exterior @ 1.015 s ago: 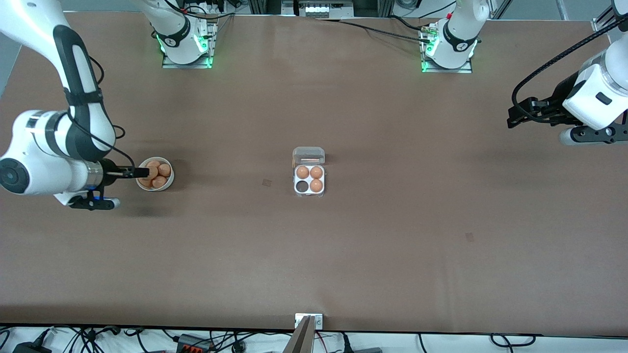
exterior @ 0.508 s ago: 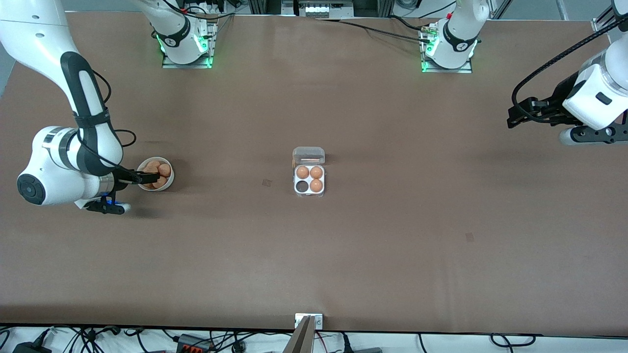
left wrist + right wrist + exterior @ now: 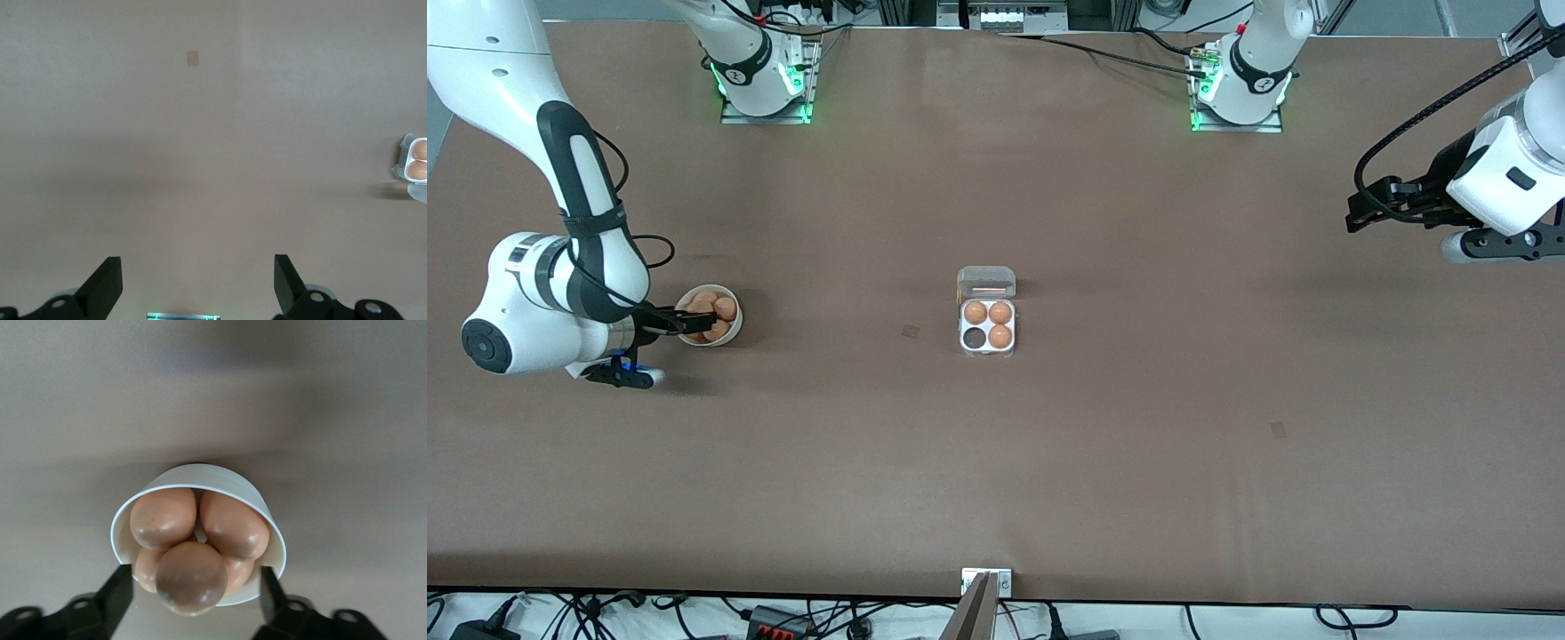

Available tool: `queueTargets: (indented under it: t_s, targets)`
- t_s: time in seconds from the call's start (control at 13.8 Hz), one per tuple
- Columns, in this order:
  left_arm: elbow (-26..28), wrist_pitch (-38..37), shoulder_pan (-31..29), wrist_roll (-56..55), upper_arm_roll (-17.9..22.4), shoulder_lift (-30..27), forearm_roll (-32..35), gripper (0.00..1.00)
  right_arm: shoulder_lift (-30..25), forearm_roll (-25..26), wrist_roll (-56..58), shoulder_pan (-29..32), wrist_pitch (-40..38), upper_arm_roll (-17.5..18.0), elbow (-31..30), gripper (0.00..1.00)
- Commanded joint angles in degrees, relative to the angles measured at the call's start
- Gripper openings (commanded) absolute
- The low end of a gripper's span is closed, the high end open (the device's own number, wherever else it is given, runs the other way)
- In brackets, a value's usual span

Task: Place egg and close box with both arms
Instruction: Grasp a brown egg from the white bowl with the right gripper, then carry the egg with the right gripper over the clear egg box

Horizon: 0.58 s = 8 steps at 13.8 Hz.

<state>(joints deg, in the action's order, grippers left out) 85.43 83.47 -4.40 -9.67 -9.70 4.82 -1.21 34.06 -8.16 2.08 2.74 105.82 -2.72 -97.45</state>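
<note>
The egg (image 3: 190, 577) is the topmost of several tan-brown eggs piled in a round white bowl (image 3: 200, 470) toward the right arm's end of the table (image 3: 737, 325). My right gripper (image 3: 195, 585) is open and low at the bowl (image 3: 690, 321), one finger on each side of that egg. The box (image 3: 988, 345) sits mid-table with its clear lid (image 3: 986, 282) hinged open. It holds three eggs, and the cell (image 3: 971, 338) nearer the front camera is empty. My left gripper (image 3: 1357, 213) is open and waits high over the left arm's end (image 3: 197, 263).
The box's edge with two eggs shows at the border of the left wrist view (image 3: 415, 160). Two small dark marks lie on the brown table (image 3: 911, 332) (image 3: 1278, 430). A metal bracket (image 3: 986, 582) sits at the table's edge nearest the front camera.
My right arm has swung and lowered its gripper onto the bowl's eggs, mostly in the first half second. The left arm has not moved.
</note>
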Motion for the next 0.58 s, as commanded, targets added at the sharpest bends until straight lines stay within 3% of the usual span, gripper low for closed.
queueTargets:
  t_s: [0.0, 0.51]
  targets:
    - [0.4, -0.1, -0.1, 0.2, -0.2, -0.8, 1.3, 1.00, 0.1, -1.0, -0.1, 0.4, -0.6, 0.3, 0.4, 0.64]
    - [0.4, -0.1, -0.1, 0.2, -0.2, -0.9, 1.3, 1.00, -0.4, -0.9, -0.1, 0.2, -1.9, 0.3, 1.9, 0.20]
